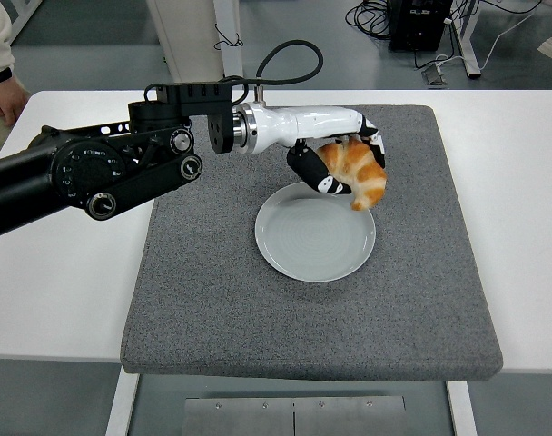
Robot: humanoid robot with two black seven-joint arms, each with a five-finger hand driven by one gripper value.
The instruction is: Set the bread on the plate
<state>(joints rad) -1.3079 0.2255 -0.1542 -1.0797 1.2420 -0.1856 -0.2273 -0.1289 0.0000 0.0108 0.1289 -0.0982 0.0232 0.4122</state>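
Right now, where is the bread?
In the head view, the bread is held in the left hand, just over the far right rim of the plate on the grey mat.

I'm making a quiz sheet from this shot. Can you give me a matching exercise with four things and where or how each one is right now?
Things:
1. croissant
2. plate
3. grey mat
4. left hand

States:
A. lies flat on the white table
B. closed around the pastry
C. empty, resting on the mat
D. held in the air over the plate's far rim

Pairs: 1-D, 2-C, 3-A, 4-B
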